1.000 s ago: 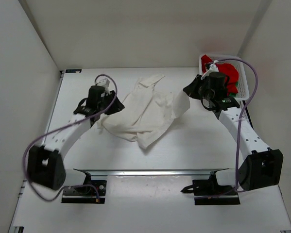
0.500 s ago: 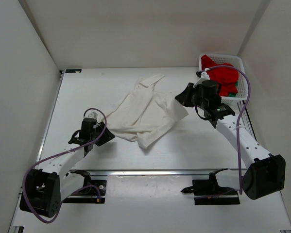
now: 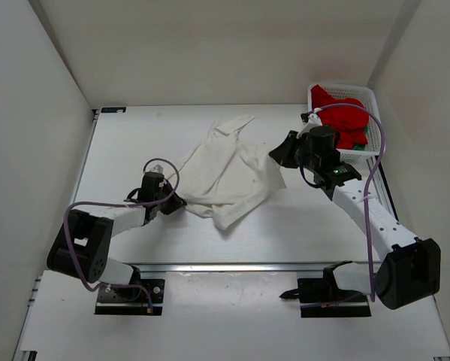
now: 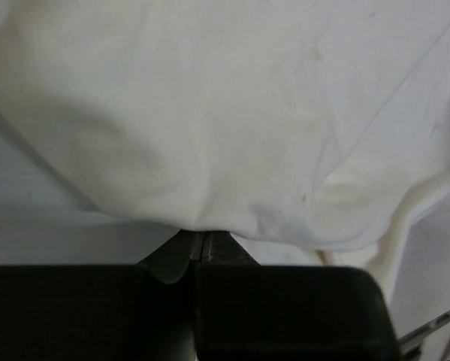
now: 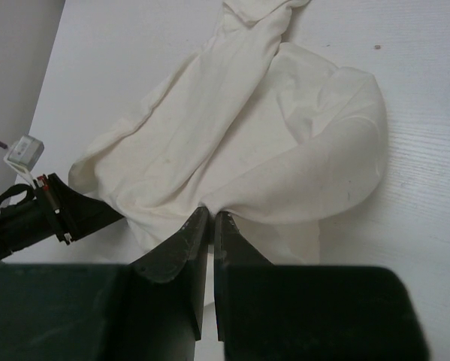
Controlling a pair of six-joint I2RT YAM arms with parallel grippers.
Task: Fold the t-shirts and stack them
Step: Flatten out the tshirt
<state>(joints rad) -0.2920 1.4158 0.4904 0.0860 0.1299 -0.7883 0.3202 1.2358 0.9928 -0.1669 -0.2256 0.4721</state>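
A white desk [image 3: 119, 150] is enclosed by plain white walls. Near its middle, a crumpled white cloth t-shirt [image 3: 228, 169] is laid out. The left claw [image 3: 173, 201] has just been pressed together on the shirt's near-left hem, while the right claw [image 3: 279, 156] is kept pinched on its right edge. With both sides held, stretching flat for folding seems possible. A second earlier, the left claw was spread, farther back at the shirt's left side. A bright red cloth shirt [image 3: 348, 120] is left in the white plastic lattice basket [image 3: 345, 87] at the far right corner.
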